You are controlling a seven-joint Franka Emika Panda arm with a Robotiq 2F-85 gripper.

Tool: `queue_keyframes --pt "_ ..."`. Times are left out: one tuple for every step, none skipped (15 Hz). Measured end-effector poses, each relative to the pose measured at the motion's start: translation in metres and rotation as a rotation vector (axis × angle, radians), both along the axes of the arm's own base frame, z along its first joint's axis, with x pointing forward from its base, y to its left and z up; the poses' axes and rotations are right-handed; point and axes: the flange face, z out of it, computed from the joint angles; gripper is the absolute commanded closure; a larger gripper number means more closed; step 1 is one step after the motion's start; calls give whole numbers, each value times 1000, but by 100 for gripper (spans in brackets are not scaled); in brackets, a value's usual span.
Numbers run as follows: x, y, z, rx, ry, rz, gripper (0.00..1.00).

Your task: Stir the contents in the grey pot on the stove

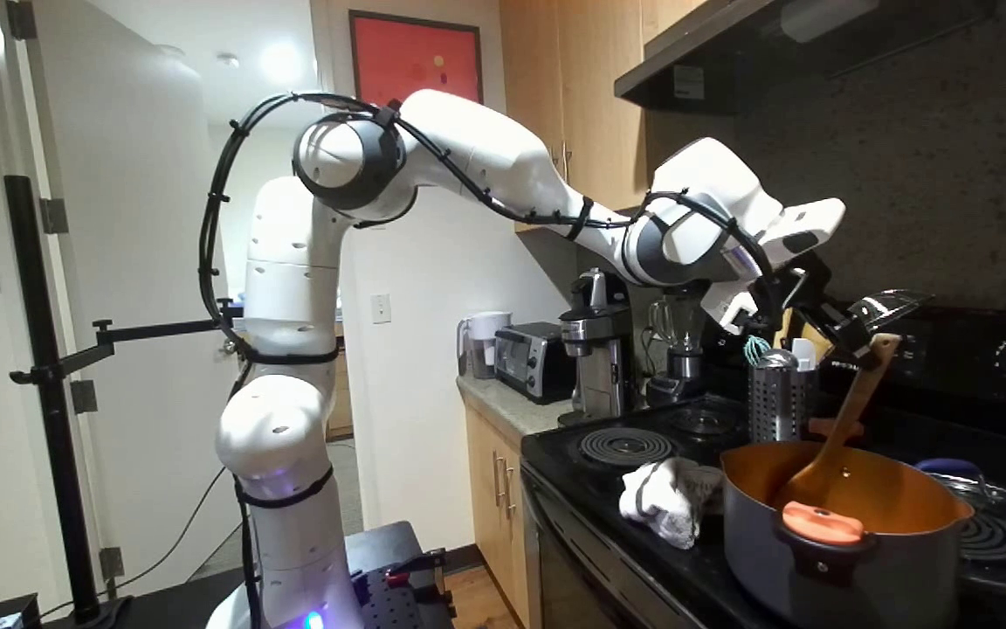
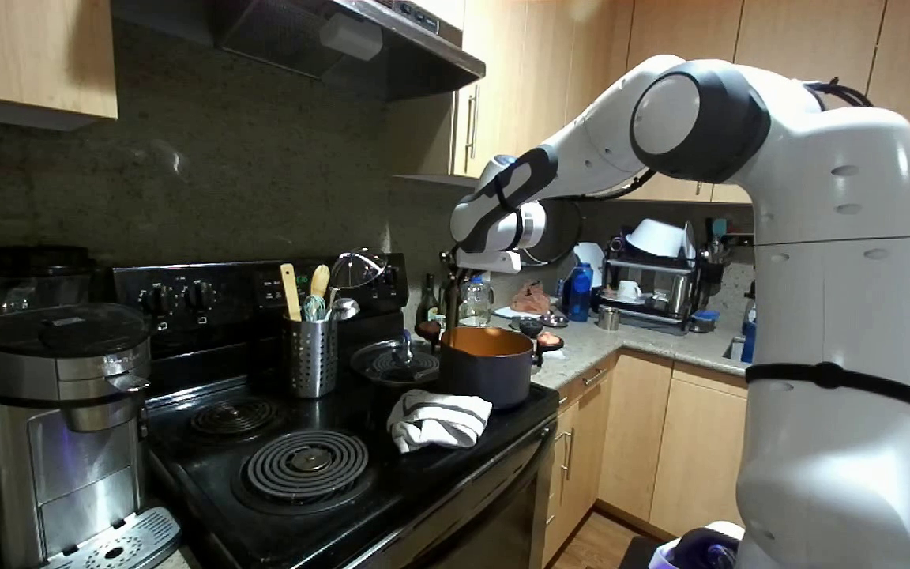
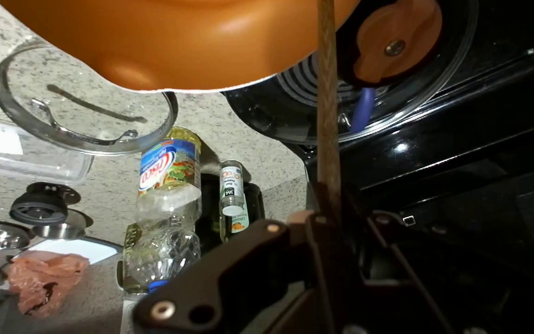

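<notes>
Its fingers (image 1: 854, 334) closed around a wooden spoon (image 1: 854, 406) near the top of the handle, a robot arm (image 1: 477, 144) reaches over a home stove (image 2: 392, 490), the spoon's lower end inside the grey pot (image 1: 896, 577) and its handle slanting up past the rim. The pot stands near the stove's front edge, at the end by the worktop (image 2: 579, 359), with a striped towel (image 2: 439, 419) just beside it and a glass lid (image 2: 400, 365) behind. With the spoon gripped and in the pot, the stirring itself looks most likely done; letting go of the spoon appears to be what is left, though whether any stroke has been made cannot be told for certain. The contents cannot be made out against the orange-brown interior, and whether the spoon meets the bottom is hidden. A metal utensil holder (image 2: 314, 363) stands toward the stove's back panel.
</notes>
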Motion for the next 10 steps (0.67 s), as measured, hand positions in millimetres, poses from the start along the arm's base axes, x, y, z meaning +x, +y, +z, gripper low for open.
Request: queue_keyframes --pt "1 -2 -2 -3 1 -6 97" --pt "1 -5 -4 -5 2 -12 97" --pt "2 -7 -6 -6 2 -22 97" --pt "2 -10 -7 -7 4 -30 97" --pt "2 -13 -9 -7 4 -40 97" --pt "2 -15 -10 -8 5 -46 97" --pt "2 -18 -11 -7 6 -52 97" --pt "2 -21 -12 -6 5 -62 97" --pt "2 -23 -13 -4 5 -70 97" --pt "1 -27 -15 -4 7 -78 97"
